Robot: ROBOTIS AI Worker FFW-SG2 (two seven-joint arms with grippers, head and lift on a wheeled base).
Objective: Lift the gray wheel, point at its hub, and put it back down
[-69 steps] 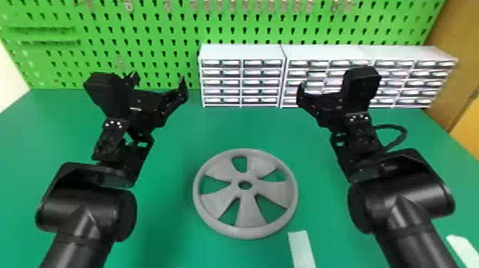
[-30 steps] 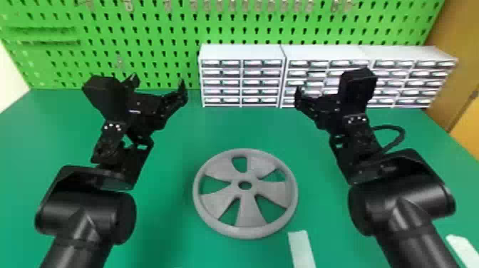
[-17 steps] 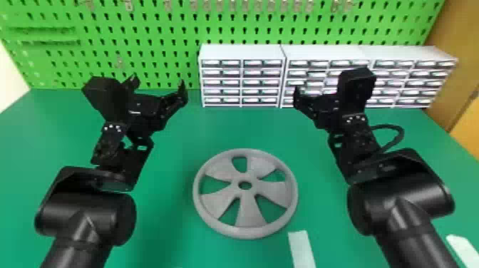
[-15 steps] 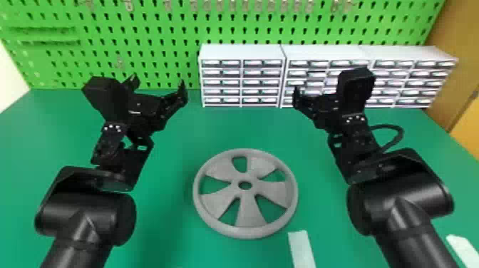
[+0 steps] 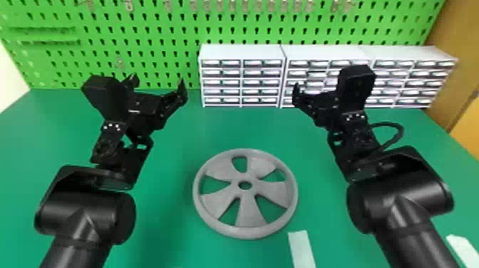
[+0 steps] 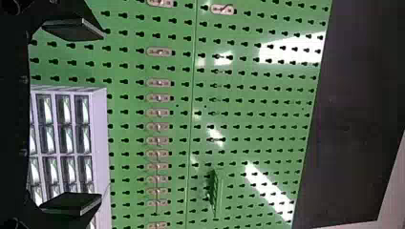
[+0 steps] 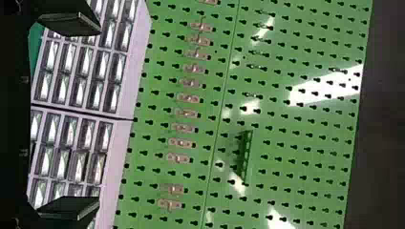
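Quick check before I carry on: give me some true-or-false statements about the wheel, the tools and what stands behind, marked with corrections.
1. The gray wheel lies flat on the green table. True.
2. One tool is clamped on the wheel. False: the left tool and right tool are both open, away from it.
3. The hub has a central hole. True.
4. Nothing stands beyond the wheel. False: white drawer units stand there.

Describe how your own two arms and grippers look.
The left arm and right arm are black, with glossy rounded housings and small pale dots near each wrist. A black cable loops out at the right wrist. The left gripper and right gripper are black too, each with two flat fingers.
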